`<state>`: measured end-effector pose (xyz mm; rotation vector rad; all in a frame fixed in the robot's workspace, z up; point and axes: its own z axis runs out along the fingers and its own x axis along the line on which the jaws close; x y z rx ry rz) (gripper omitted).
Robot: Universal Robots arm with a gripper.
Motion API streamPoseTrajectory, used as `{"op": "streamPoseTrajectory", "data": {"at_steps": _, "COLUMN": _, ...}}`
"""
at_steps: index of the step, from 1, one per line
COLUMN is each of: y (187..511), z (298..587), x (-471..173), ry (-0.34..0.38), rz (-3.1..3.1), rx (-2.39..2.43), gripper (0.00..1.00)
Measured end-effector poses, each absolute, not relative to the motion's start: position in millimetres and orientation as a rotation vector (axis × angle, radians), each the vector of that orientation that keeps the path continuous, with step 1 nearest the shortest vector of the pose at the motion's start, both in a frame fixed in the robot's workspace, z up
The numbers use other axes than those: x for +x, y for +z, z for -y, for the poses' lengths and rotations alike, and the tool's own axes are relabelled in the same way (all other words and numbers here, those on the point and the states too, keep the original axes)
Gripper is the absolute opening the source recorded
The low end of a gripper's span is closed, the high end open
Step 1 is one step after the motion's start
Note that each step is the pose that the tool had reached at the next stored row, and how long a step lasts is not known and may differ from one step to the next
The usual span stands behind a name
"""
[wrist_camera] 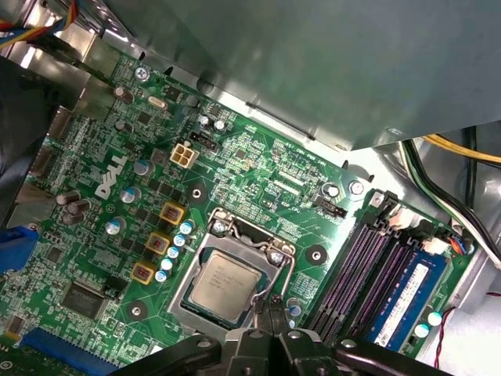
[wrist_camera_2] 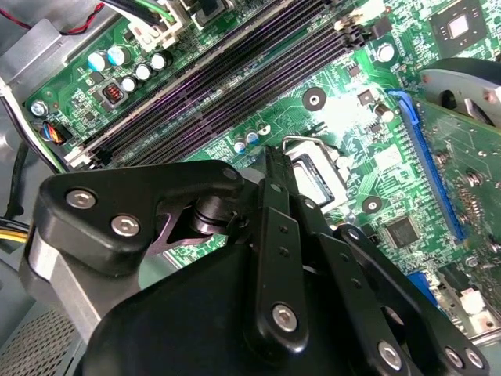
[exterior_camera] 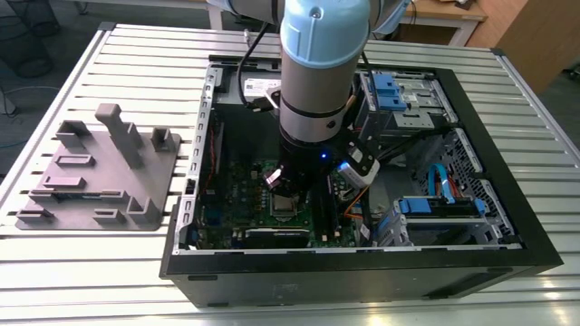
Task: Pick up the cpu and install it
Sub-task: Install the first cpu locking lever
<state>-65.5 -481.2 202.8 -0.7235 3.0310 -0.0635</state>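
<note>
CPU [wrist_camera: 224, 287] sits flat in mobo socket [wrist_camera: 235, 291]. Gripper [wrist_camera: 272, 307] just above its edge, fingers narrow, nearly together, holding nothing.

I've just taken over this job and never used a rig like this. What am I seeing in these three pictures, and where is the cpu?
The exterior view shows one robot arm reaching down into an open computer case that lies on a slatted metal table. A grey plastic fixture tray sits at the exterior view's left. The other two pictures come from cameras on the arm's wrist, looking at the green motherboard. In the first wrist view, the cpu lies flat in its socket frame, with the gripper just beside it. I cannot tell whether the gripper is open.
</note>
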Motion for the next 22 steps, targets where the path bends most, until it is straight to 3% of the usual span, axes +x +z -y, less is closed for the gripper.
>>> {"op": "streamPoseTrajectory", "data": {"at_steps": 22, "y": 194.9, "z": 486.9, "x": -64.9, "ry": -0.063, "rz": -3.031, "rx": -0.724, "gripper": 0.11}}
